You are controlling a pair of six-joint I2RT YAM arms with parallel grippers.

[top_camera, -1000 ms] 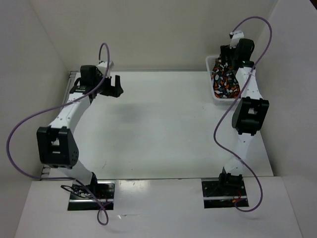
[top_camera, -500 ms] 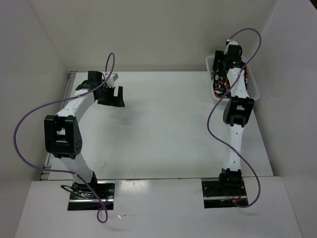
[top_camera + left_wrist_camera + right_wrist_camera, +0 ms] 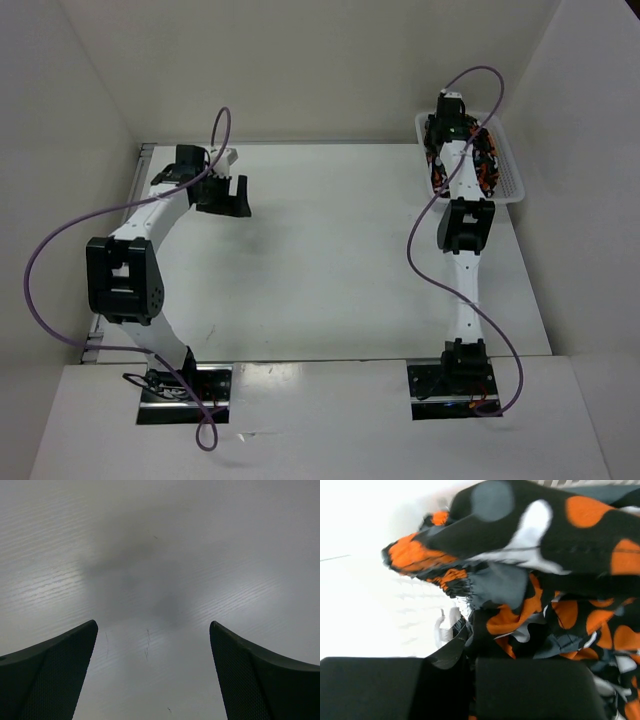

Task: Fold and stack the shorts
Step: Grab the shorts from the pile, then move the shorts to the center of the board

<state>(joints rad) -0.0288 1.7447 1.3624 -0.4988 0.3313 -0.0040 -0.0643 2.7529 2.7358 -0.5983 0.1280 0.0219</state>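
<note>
Where the right gripper (image 3: 472,664) reaches into the white mesh basket (image 3: 510,172), the shorts (image 3: 545,580) lie bunched just ahead of and around its jaws, with orange, black, grey and white folds heaped inside the basket walls. The jaws stand drawn close together, and a dark fold of the cloth is pinched in the narrow gap between them. The left gripper (image 3: 152,625) hangs well apart from the basket. Its jaws are spread wide, with only the white table (image 3: 160,540) showing between and beneath them.
</note>
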